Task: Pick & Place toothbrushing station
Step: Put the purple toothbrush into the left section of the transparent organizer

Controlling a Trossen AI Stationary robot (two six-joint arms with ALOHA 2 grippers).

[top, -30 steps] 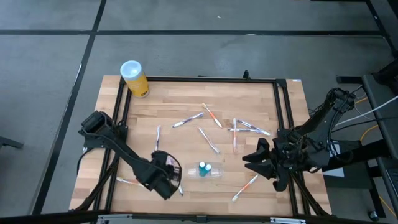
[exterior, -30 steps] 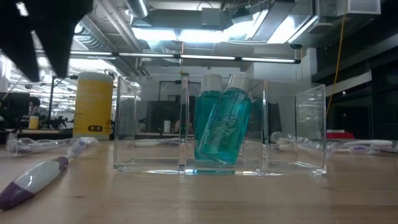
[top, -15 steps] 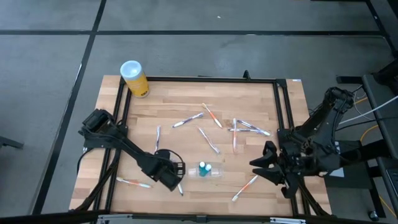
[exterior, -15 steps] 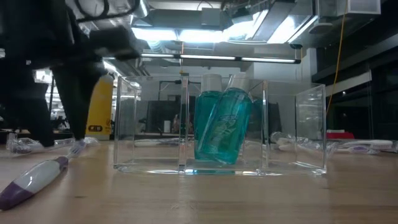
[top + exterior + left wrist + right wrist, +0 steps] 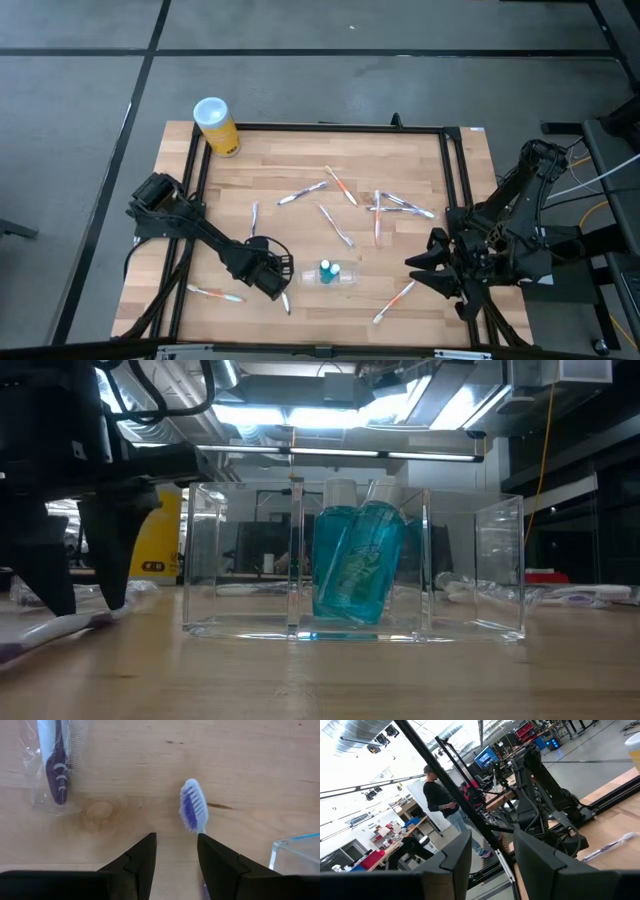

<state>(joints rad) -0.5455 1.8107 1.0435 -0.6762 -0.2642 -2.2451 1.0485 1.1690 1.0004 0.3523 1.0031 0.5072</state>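
Observation:
A clear plastic holder (image 5: 335, 276) stands on the wooden table with a teal-and-white tube (image 5: 356, 560) leaning inside it. Several slim white toothbrushes lie scattered, among them one at the table's middle (image 5: 335, 225) and an orange-ended one (image 5: 395, 298). My left gripper (image 5: 272, 280) is open and down at the table just left of the holder, over a purple-bristled toothbrush (image 5: 193, 812). The brush head lies ahead of the fingers, and its neck runs back beside one finger. A wrapped purple toothbrush (image 5: 54, 765) lies beyond. My right gripper (image 5: 418, 268) is open and empty, raised at the table's right. My left gripper points down from above, with its fingertips (image 5: 55, 595) at the table top. The purple toothbrush's neck (image 5: 202, 882) runs along the inner side of one finger. I cannot tell whether that finger touches it. The toothbrush lies flat on the table.
A yellow canister with a white lid (image 5: 216, 126) stands at the table's far left corner. A black frame (image 5: 330, 128) runs round the table top. More toothbrushes lie at the far middle (image 5: 303, 192) and near left (image 5: 215, 293). A person shows in the room beyond (image 5: 442, 800).
My left gripper has come down to the table top and gone a little toward the holder. The purple toothbrush by it has shifted on the table. My right gripper has drawn back a little toward the table's right edge.

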